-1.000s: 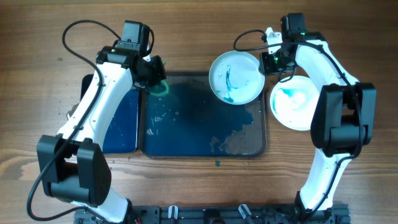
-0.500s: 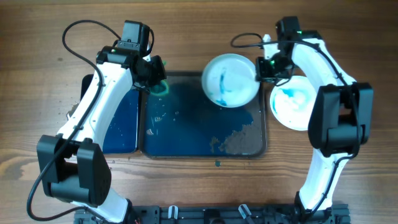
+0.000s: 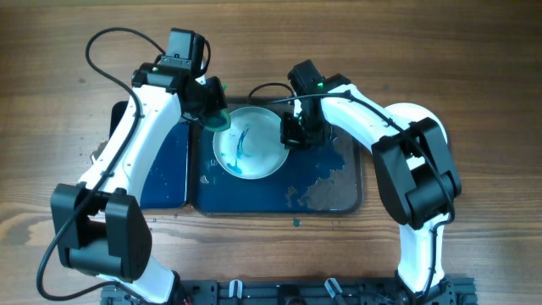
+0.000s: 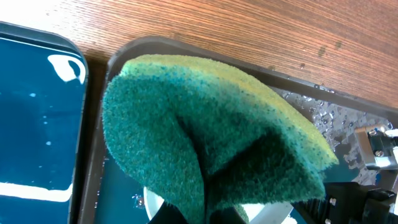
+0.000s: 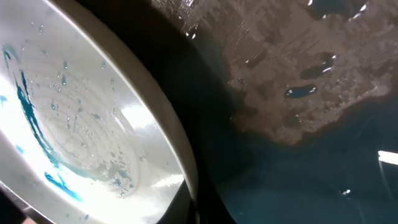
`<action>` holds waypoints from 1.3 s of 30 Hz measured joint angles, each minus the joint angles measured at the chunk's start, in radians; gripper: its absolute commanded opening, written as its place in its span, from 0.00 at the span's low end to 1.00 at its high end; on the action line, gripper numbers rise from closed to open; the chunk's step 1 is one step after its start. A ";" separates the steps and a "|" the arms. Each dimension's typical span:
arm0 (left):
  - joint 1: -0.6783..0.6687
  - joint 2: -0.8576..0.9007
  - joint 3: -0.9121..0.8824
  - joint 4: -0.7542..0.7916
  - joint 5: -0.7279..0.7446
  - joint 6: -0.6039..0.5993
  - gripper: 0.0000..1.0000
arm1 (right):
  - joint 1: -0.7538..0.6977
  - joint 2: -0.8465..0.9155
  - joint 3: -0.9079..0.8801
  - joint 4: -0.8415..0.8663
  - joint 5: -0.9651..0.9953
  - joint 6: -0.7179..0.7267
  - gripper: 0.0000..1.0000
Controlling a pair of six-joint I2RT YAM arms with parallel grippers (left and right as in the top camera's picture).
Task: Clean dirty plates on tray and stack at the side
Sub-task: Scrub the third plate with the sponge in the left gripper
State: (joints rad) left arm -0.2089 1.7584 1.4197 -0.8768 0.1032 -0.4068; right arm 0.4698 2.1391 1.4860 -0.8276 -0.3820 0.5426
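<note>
A white plate (image 3: 248, 141) with teal smears lies on the left half of the large dark tray (image 3: 326, 191). My right gripper (image 3: 292, 134) is shut on the plate's right rim. In the right wrist view the plate (image 5: 74, 124) fills the left side, with my right gripper (image 5: 194, 208) pinching its edge over the wet tray (image 5: 298, 137). My left gripper (image 3: 210, 108) is shut on a green sponge (image 3: 220, 119) at the plate's back left edge. The sponge (image 4: 211, 137) fills the left wrist view, with a sliver of plate (image 4: 155, 202) below it. Another white plate is right of the large tray, partly under my right arm.
A smaller narrow dark tray (image 3: 165, 169) lies against the large tray's left side, under my left arm. A grey wet patch (image 3: 326, 191) covers the large tray's front right. A small teal speck (image 3: 297, 223) lies on the wooden table in front of the tray.
My right gripper has carried the plate from the tray's back right corner leftward and set it down by the sponge. My right arm now partly covers the spot right of the tray. The left arm has not moved.
</note>
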 measured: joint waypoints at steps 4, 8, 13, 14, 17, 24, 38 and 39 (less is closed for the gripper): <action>-0.029 0.009 -0.094 0.106 0.000 0.005 0.04 | 0.000 0.000 -0.003 0.007 -0.005 0.015 0.04; -0.062 0.102 -0.159 0.188 0.000 0.090 0.04 | 0.000 0.000 -0.005 0.011 -0.010 0.015 0.04; -0.097 0.207 -0.156 0.206 -0.004 0.161 0.04 | 0.000 0.000 -0.005 0.011 -0.010 0.015 0.04; -0.100 0.207 -0.154 0.204 -0.005 0.166 0.04 | 0.000 0.000 -0.005 0.011 -0.010 0.015 0.05; -0.116 0.209 -0.151 0.194 0.041 0.241 0.04 | 0.000 0.000 -0.005 0.011 -0.010 0.015 0.04; -0.197 0.241 -0.162 0.364 0.327 0.380 0.04 | 0.000 0.000 -0.005 0.013 -0.011 0.014 0.05; -0.206 0.232 -0.130 0.202 -0.343 0.061 0.04 | 0.007 0.000 -0.006 0.028 -0.022 0.005 0.04; -0.206 0.231 -0.129 0.173 -0.347 0.051 0.04 | 0.010 0.000 -0.006 0.027 -0.024 0.002 0.04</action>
State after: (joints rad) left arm -0.4145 1.9896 1.2911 -0.7036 -0.2436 -0.3557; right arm 0.4793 2.1391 1.4796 -0.8005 -0.4061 0.5446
